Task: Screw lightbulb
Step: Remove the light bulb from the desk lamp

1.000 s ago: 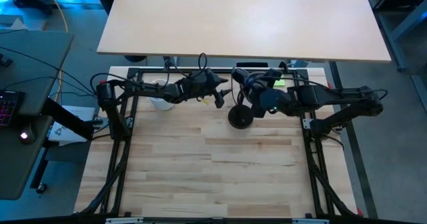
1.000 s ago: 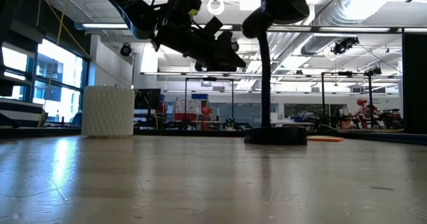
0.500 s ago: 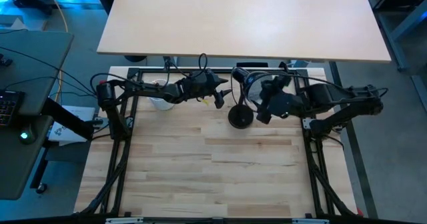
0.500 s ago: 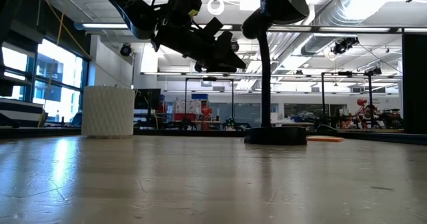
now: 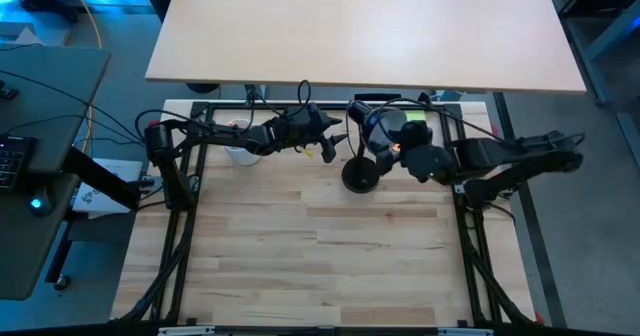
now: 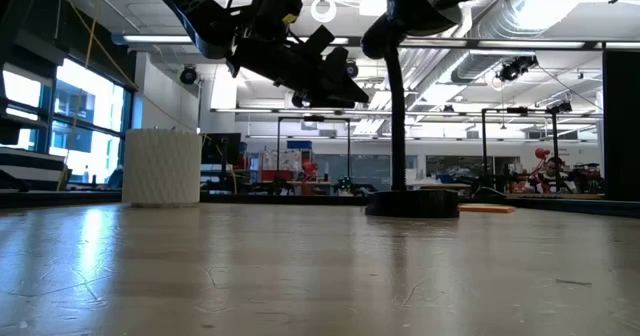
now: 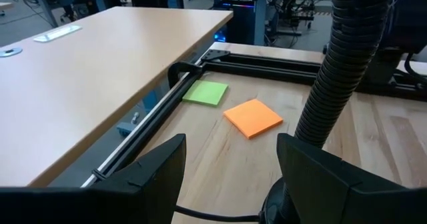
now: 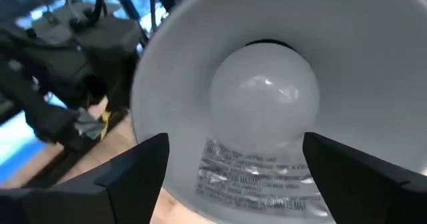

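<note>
The white frosted lightbulb (image 8: 263, 94) sits inside the white-lined shade of the black desk lamp (image 5: 362, 174), its base hidden in the socket. My right gripper (image 8: 235, 144) is open just in front of the shade, with a finger on either side of the bulb and apart from it. In the high view it hangs by the lamp head (image 5: 374, 124) on the right. My left gripper (image 7: 231, 144) is open beside the lamp's ribbed neck (image 7: 340, 71), on the lamp's left (image 5: 333, 141), and nothing is between its fingers.
A white ribbed cup (image 6: 162, 166) stands at the far left of the table. An orange sticky note (image 7: 252, 117) and a green one (image 7: 205, 93) lie near the far edge behind the lamp. The lamp's round base (image 6: 412, 204) rests on the table.
My right gripper has rolled about its own pointing line in front of the lamp head and drawn slightly toward the table's right edge. The lamp has stayed in place.
</note>
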